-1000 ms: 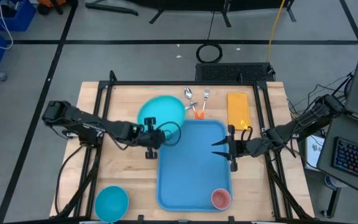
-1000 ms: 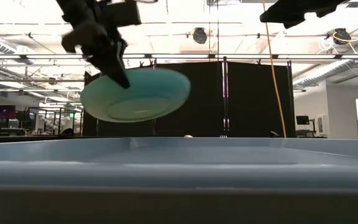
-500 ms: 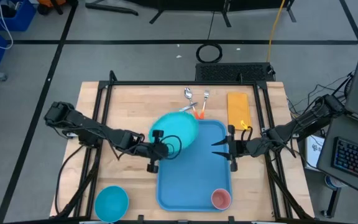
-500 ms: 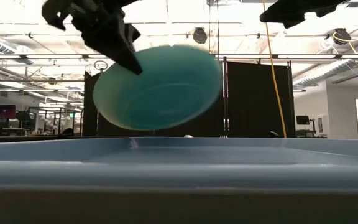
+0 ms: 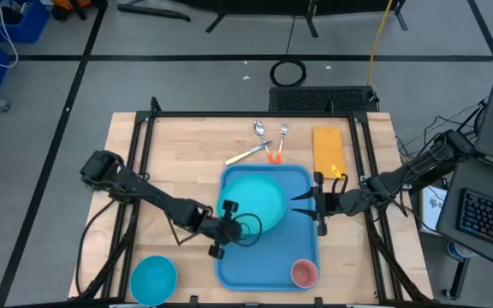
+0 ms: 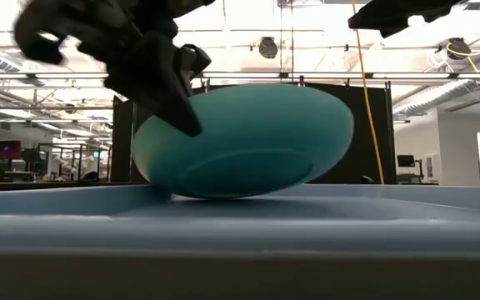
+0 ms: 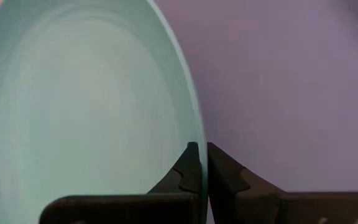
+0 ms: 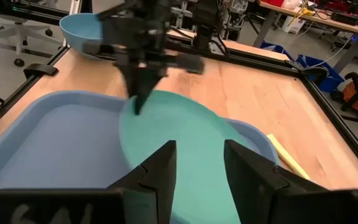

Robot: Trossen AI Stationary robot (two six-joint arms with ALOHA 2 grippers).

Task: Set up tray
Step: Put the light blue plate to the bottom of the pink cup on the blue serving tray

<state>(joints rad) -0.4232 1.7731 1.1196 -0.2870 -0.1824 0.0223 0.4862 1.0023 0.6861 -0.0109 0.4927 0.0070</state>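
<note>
Tray: the light-blue tray (image 5: 268, 257) lies flat at the middle of the wooden table (image 5: 165, 145), its long side running near to far
Plate: a round turquoise plate (image 5: 255, 198) now sits over the tray's far half; a second ago it already overlapped the tray's far-left corner, half a second ago it straddled that corner
Plate attitude: tilted in the low view, its lower edge at or just touching the tray floor, the gripped side higher
Left gripper: the left gripper (image 7: 199, 163) has travelled in from the left with the plate and is pinched narrow on the plate's rim, one finger on each face of the rim
Right gripper: the right gripper (image 5: 302, 203) hovers over the tray's right edge, unmoved through the last second, jaws part-way apart and holding nothing
Other items: a pink cup (image 5: 305, 273) stands in the tray's near-right corner; a blue bowl (image 5: 153, 279) sits at the table's near-left; cutlery (image 5: 265, 141) and a yellow item (image 5: 327, 152) lie beyond the tray's far edge
Meaning for task: the carry is still under way and the plate is nearing its spot; my judgement is that levelling it and letting go come next, then the remaining pieces
</note>
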